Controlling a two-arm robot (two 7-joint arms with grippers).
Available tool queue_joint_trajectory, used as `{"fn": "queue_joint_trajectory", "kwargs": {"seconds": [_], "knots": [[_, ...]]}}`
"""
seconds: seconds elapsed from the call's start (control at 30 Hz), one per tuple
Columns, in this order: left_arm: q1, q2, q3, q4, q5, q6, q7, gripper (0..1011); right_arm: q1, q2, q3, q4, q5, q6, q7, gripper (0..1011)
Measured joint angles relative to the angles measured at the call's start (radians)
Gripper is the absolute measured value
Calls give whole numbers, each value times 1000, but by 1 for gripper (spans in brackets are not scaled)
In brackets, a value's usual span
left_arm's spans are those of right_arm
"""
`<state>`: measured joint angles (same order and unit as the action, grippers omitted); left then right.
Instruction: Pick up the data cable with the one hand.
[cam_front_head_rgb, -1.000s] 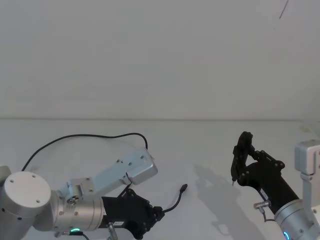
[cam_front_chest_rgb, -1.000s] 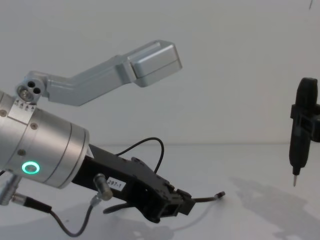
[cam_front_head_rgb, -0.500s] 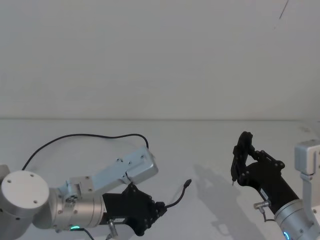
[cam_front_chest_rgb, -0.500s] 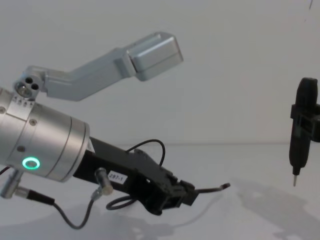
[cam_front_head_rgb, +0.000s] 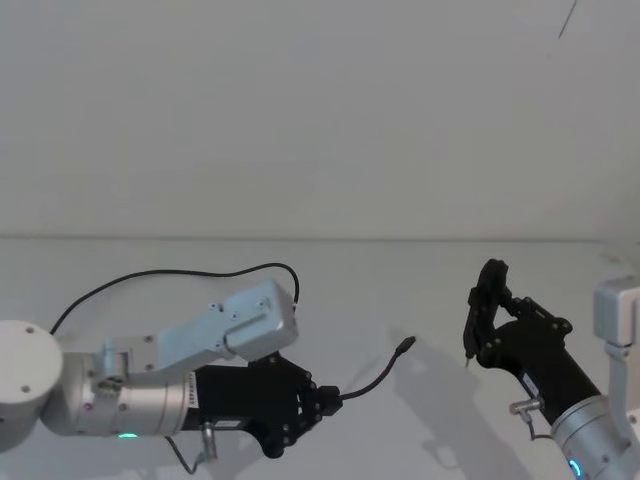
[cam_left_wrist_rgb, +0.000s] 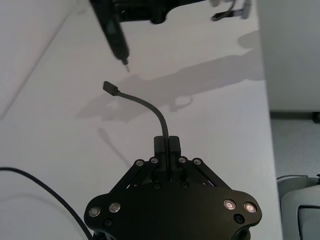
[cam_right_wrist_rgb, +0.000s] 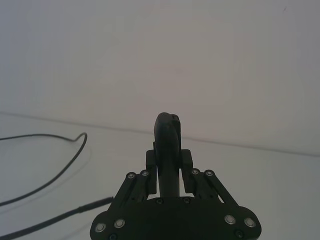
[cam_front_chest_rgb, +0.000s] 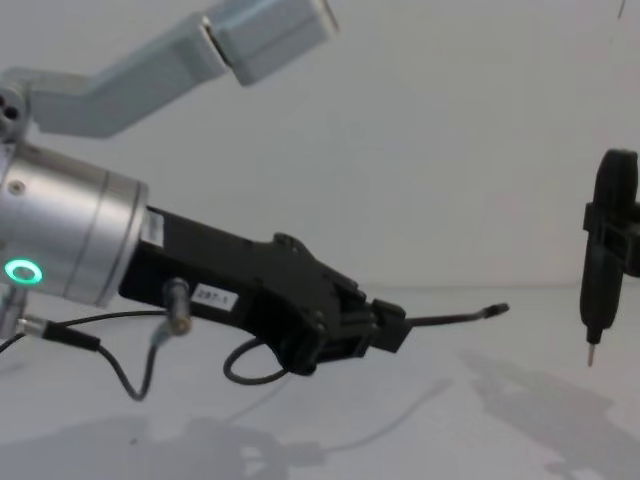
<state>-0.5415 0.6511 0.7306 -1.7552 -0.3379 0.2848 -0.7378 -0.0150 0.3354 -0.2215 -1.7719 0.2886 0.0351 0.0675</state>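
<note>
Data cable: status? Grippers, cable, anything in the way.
Left gripper shut on data cable near plug, plug raised off table. Right gripper idle at right, clamping pointed black tool. Nothing in the way.

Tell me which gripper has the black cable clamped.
The left gripper, labelled 297-1: it pinches the data cable behind the plug. The right gripper hangs apart from it.

The data cable (cam_front_head_rgb: 375, 372) disappears between the clamped fingers of the left gripper (cam_front_head_rgb: 328, 397); farther back it passes behind that arm's grey housing (cam_front_head_rgb: 245, 320); its plug (cam_front_head_rgb: 405, 344) is too small to tell the type; the chest view's right edge cuts off the right gripper (cam_front_chest_rgb: 605, 250).
</note>
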Motion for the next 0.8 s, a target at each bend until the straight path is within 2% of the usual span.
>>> {"fn": "queue_joint_trajectory", "kwargs": {"seconds": [0.13,0.37,0.6,0.8], "knots": [[-7,19,-7,0,-23,-43,-47,42,0,-1,10,-18,9,4,5,283],[-14,44,-20,4,-64,-63,-92,42,4,4,33,-69,34,18,23,283],[-19,57,-27,12,-90,-69,-114,42,8,10,68,-127,92,58,51,283],[-22,65,-32,17,-106,-72,-128,42,14,8,96,-160,165,122,70,283]]}}
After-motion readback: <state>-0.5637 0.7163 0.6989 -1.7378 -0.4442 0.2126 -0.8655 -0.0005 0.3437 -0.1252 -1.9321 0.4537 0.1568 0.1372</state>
